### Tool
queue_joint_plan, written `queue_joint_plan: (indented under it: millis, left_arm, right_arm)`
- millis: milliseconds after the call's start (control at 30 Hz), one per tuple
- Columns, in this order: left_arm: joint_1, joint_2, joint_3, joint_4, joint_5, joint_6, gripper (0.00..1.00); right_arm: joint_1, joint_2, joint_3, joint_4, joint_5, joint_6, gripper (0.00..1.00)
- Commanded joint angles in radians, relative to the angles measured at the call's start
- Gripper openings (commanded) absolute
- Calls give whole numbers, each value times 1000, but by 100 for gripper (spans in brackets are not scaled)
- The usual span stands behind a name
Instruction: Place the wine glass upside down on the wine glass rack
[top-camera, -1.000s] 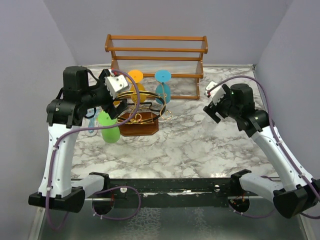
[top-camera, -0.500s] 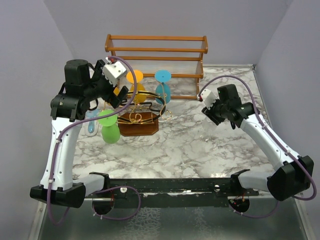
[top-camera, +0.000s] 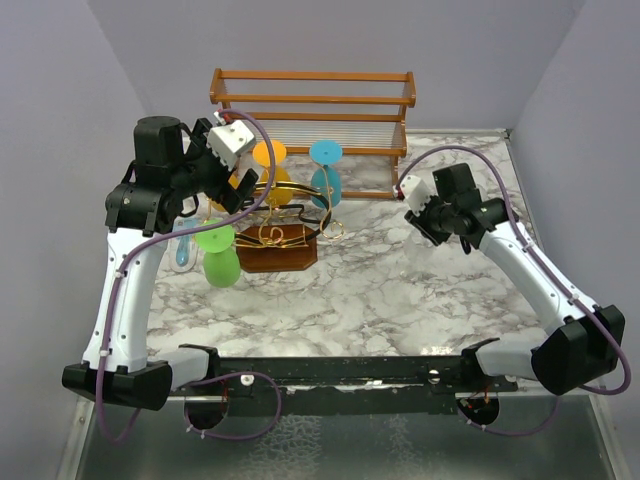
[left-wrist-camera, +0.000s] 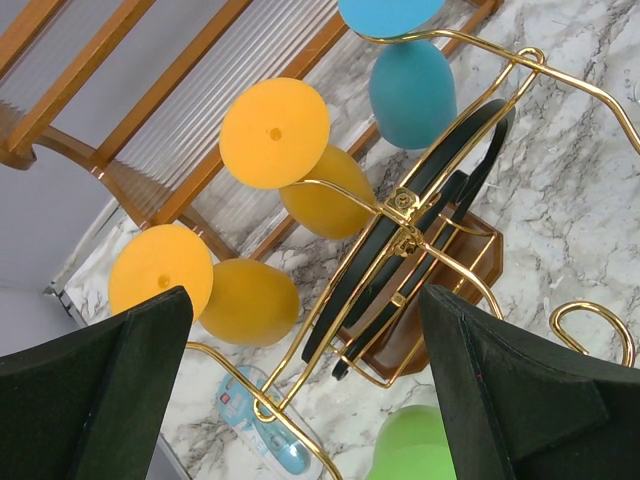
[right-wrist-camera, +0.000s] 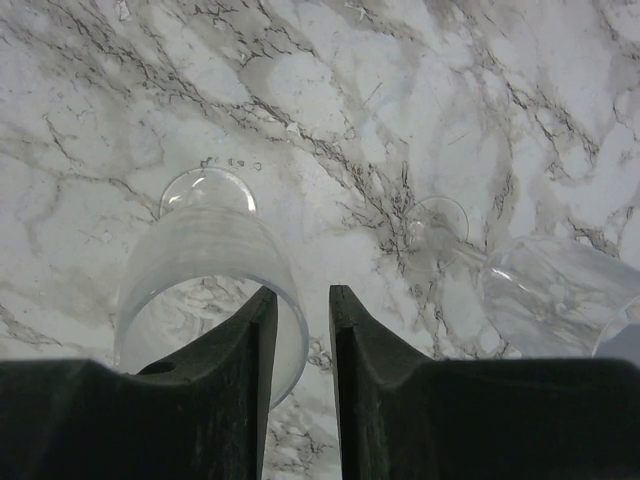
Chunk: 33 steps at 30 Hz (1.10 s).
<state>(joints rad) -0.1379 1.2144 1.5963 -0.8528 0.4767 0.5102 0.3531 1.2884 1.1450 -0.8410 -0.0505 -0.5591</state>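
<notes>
In the right wrist view a frosted wine glass (right-wrist-camera: 205, 290) stands upright on the marble, mouth towards me. My right gripper (right-wrist-camera: 297, 295) straddles its rim: the left finger is inside the mouth, the right finger outside, jaws narrow with a thin gap still showing. Seen from above, the right gripper (top-camera: 418, 215) is low over the right half of the table. The wine glass rack (top-camera: 280, 235) of gold and black wire (left-wrist-camera: 400, 210) carries hanging orange, blue and green glasses. My left gripper (top-camera: 228, 190) hovers wide open above the rack (left-wrist-camera: 305, 330), holding nothing.
A second clear glass (right-wrist-camera: 560, 290) lies just right of the frosted one. The green glass (top-camera: 218, 258) hangs at the rack's near left. A blue-and-white packet (top-camera: 183, 248) lies left of the rack. An orange-brown wooden shelf (top-camera: 312, 110) stands behind it.
My right jaws have drawn in from wide to narrow around the frosted glass's rim, and the right arm stretched out lower. The left gripper shifted slightly back from the green glass.
</notes>
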Motion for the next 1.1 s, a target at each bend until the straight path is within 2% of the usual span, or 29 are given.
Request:
queue_joint_plan:
  millis: [0, 167, 400, 567, 867, 967, 1067]
  left_arm:
    - [0, 2, 1, 23, -26, -9, 99]
    - [0, 0, 1, 25, -29, -10, 99]
    - [0, 3, -1, 58, -86, -49, 99]
    - [0, 7, -9, 87, -127, -127, 99]
    - [0, 16, 27, 157, -50, -249, 99]
    - [0, 36, 66, 211, -2, -349, 99]
    - [0, 64, 100, 291, 55, -483, 94]
  right_arm:
    - [-3, -5, 42, -24, -25, 2, 27]
    - [-3, 4, 47, -28, -30, -2, 19]
    - [-4, 4, 61, -30, -48, -20, 2]
    - [-3, -6, 126, -24, -74, -60, 1]
    - [-3, -52, 372, -45, -146, -71, 1]
    - [-3, -56, 454, -6, -142, -52, 1]
    - [-4, -25, 562, 9, -187, -17, 1]
